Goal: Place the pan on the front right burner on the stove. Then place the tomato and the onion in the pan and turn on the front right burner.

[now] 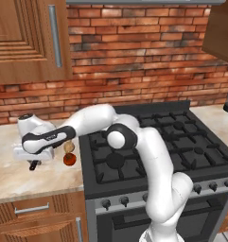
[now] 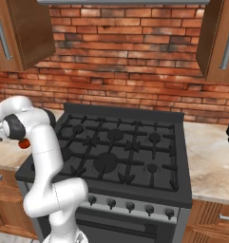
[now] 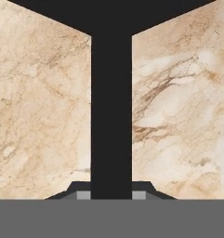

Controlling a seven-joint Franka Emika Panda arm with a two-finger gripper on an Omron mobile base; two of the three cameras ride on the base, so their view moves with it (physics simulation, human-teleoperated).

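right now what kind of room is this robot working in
A home-style kitchen, rendered in simulation: a wide black gas stove with iron grates, a beige marble counter, brown wooden cabinets and a red brick wall.

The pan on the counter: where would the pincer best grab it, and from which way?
Probably by the long straight handle, coming down from above. It lies flat on the marble counter with bare stone on both sides, and the pincer straddles it already.

tomato (image 1: 69, 159) before onion (image 1: 68, 148), left of stove (image 1: 181, 142)
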